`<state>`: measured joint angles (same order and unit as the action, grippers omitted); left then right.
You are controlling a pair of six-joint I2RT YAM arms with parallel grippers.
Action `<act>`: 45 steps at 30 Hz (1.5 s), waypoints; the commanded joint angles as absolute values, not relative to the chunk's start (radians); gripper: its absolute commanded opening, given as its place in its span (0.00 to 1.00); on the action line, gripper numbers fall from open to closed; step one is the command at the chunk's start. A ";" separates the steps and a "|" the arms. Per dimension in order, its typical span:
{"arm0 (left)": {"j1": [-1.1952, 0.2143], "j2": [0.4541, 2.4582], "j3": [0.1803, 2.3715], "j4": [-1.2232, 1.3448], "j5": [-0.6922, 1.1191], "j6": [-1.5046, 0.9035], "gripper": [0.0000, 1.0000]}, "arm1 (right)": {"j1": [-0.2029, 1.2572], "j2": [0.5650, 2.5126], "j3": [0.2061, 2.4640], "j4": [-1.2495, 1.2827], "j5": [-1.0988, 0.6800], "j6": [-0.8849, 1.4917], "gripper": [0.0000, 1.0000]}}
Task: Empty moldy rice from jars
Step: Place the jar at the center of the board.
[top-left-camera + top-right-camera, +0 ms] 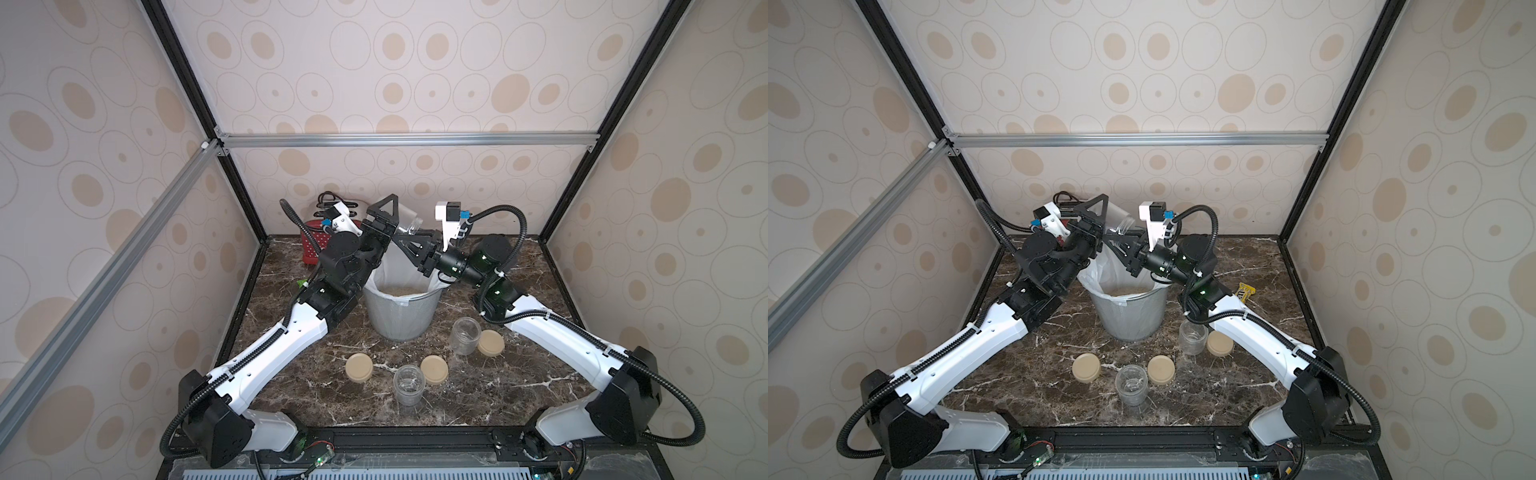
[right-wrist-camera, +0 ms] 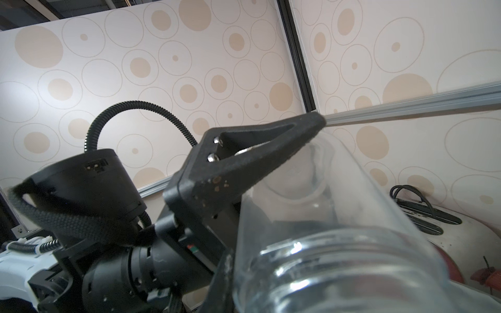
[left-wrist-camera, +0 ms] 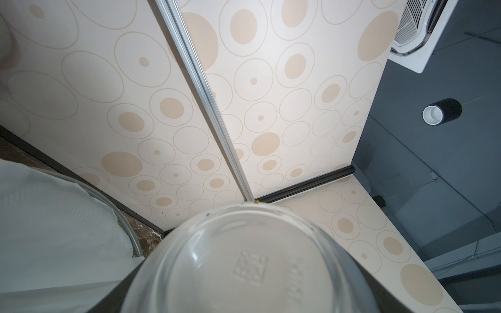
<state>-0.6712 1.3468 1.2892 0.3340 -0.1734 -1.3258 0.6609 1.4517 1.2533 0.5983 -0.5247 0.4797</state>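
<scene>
The left gripper (image 1: 392, 222) clamps the tipped, empty-looking jar (image 1: 411, 220) above the bin's (image 1: 401, 322) far rim, the right gripper (image 1: 398, 240) sits at its mouth, closed or not I cannot tell, rice (image 1: 401, 291) lies inside the bin, and a two-sided tug could, I reckon, wrench the glass loose.

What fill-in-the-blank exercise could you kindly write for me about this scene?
1. The ____ gripper holds a clear jar tilted above the bin.
2. ____ round lids lie on the table.
3. The two jars standing on the table are ____.
4. Inside the bin lies pale ____.
Missing words: left; three; empty; rice.
</scene>
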 commanded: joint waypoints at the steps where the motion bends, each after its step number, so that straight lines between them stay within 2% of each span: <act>1: -0.690 1.325 1.319 0.440 -0.137 -1.332 0.60 | 0.664 1.480 1.276 0.588 -0.474 0.506 0.00; 4: -0.689 1.307 1.315 0.418 -0.157 -1.314 0.76 | 0.664 1.473 1.268 0.582 -0.453 0.506 0.00; 6: -0.687 1.291 1.309 0.394 -0.178 -1.301 0.97 | 0.665 1.467 1.264 0.573 -0.440 0.504 0.00; 7: -0.687 1.284 1.307 0.386 -0.187 -1.293 0.99 | 0.665 1.465 1.263 0.569 -0.437 0.503 0.00; 17: -0.666 1.209 1.248 0.306 -0.286 -1.284 0.99 | 0.664 1.442 1.253 0.542 -0.404 0.489 0.00; 25: -0.648 1.161 1.245 0.201 -0.299 -1.242 0.99 | 0.665 1.421 1.255 0.505 -0.371 0.471 0.00; 31: -0.638 1.098 1.252 0.128 -0.300 -1.047 0.99 | 0.665 1.409 1.283 0.416 -0.351 0.455 0.00; 41: -0.638 0.865 1.221 -0.110 -0.439 -0.589 0.99 | 0.664 1.424 1.457 0.121 -0.398 0.395 0.00; 45: -0.640 0.765 1.203 -0.223 -0.514 -0.486 0.99 | 0.673 1.447 1.537 0.009 -0.404 0.364 0.00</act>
